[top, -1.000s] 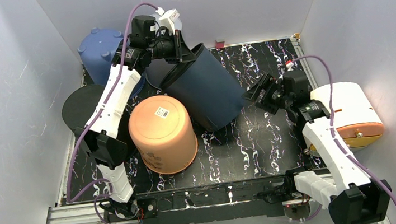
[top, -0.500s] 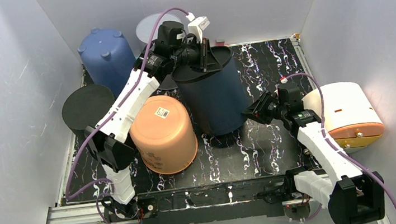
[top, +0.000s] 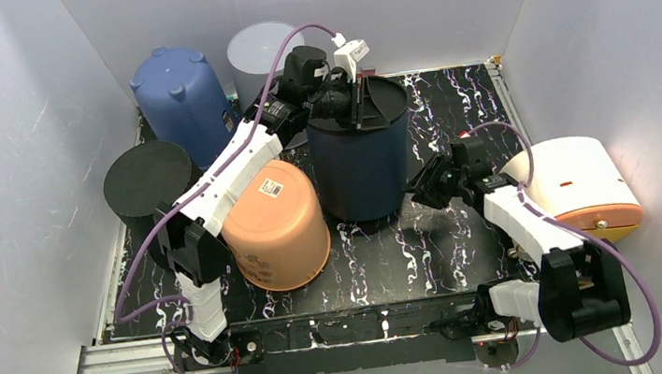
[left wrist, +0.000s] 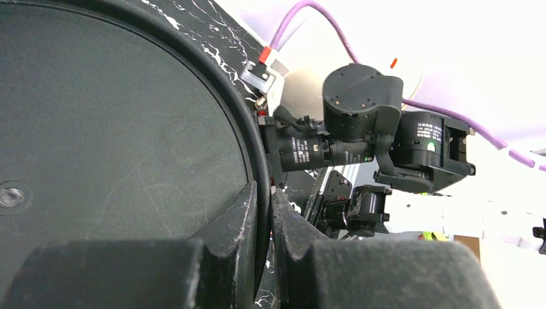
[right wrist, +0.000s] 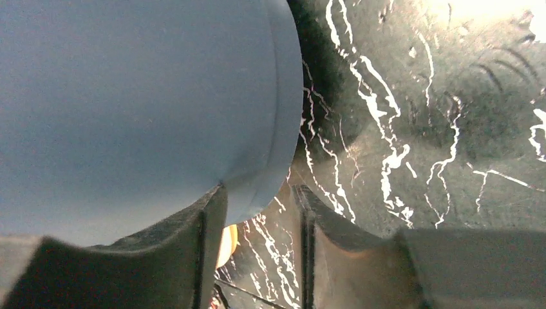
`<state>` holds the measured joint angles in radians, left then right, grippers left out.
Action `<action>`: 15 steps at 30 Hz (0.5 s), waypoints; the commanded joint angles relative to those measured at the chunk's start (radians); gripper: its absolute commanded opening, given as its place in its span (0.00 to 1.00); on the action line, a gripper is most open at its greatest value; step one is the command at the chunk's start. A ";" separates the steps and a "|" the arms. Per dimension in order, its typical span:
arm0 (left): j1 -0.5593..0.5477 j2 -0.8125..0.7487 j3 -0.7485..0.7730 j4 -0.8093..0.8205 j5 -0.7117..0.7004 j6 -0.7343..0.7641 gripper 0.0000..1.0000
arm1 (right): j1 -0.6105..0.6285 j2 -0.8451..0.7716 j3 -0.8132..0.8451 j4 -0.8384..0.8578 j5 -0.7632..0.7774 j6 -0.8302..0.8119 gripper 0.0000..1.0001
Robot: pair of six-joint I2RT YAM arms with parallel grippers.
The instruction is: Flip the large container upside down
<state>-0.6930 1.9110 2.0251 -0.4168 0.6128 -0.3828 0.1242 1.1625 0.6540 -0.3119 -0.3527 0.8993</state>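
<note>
The left fingers (left wrist: 235,222) (top: 359,99) are pressed together on the raised rim of the large dark navy plastic container (top: 363,169) (left wrist: 116,129), one finger inside the rim and one outside. The container stands on end, about halfway back on the black white-veined worktop (top: 450,107) and about midway between its left and right edges. Its dark round end faces up; I cannot tell whether that end is the mouth or the base.

The right fingers (right wrist: 193,248) (top: 423,186) are partly spread and pinch nothing. They sit low beside the container's right wall (right wrist: 129,96), with the worktop (right wrist: 418,129) showing in the gap between them.

An upturned orange plastic bucket (top: 270,217) lies just to the container's left. A blue footed tub (top: 180,91) stands in the far left corner, with a pale translucent tub (top: 260,49) beside it. A black cylinder (top: 145,175) is at the left edge, and a white and orange box (top: 576,183) is past the right edge.
</note>
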 commanded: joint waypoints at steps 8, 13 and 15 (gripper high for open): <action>-0.007 0.040 -0.029 -0.030 0.012 -0.002 0.68 | -0.023 0.062 0.323 -0.319 0.343 -0.220 0.67; -0.006 0.008 0.024 -0.093 -0.083 0.045 0.98 | -0.034 -0.005 0.414 -0.440 0.545 -0.261 0.78; -0.006 0.004 0.070 -0.142 -0.125 0.064 0.99 | -0.035 -0.013 0.465 -0.495 0.666 -0.271 0.97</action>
<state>-0.6971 1.9621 2.0174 -0.4400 0.5827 -0.3737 0.0978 1.2045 1.0031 -0.6777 0.0460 0.6876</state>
